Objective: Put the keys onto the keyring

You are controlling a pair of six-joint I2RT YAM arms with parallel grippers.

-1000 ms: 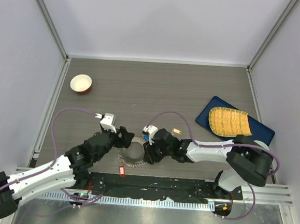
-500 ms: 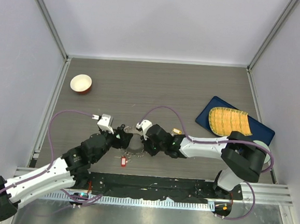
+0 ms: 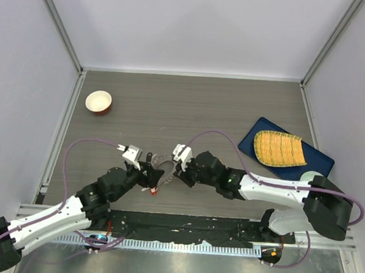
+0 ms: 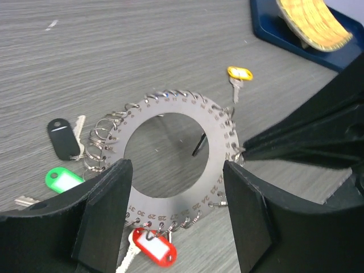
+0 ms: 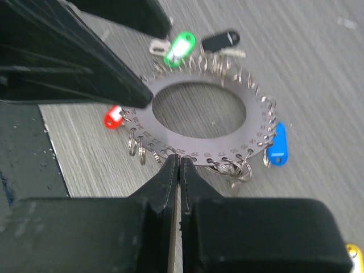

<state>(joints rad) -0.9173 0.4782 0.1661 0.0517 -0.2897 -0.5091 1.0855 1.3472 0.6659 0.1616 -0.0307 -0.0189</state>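
Note:
The keyring (image 4: 219, 170), a flat grey numbered disc with small split rings round its rim, hangs just above the table between both grippers (image 3: 165, 163). My right gripper (image 5: 180, 159) is shut on its rim (image 3: 174, 171). My left gripper (image 4: 176, 169) is open, its fingers (image 4: 108, 210) straddling the ring's near edge (image 3: 154, 175). A red-tagged key (image 4: 151, 250) dangles from the rim, and a blue-tagged one (image 5: 277, 145) sits at the far side. Green (image 4: 63, 179) and black (image 4: 61, 138) tagged keys lie by the rim. A yellow-tagged key (image 4: 240, 73) lies apart on the table.
A red-and-white bowl (image 3: 98, 101) stands at the far left. At the right lies a blue tray (image 3: 319, 163) with a yellow woven mat (image 3: 279, 148) on it. A black strip (image 3: 181, 228) runs along the near edge, and walls close three sides.
My right gripper has shut on the ring's rim and the ring has come up off the table, carrying the red-tagged key with it. Both arms have shifted and the left jaws have narrowed a little.

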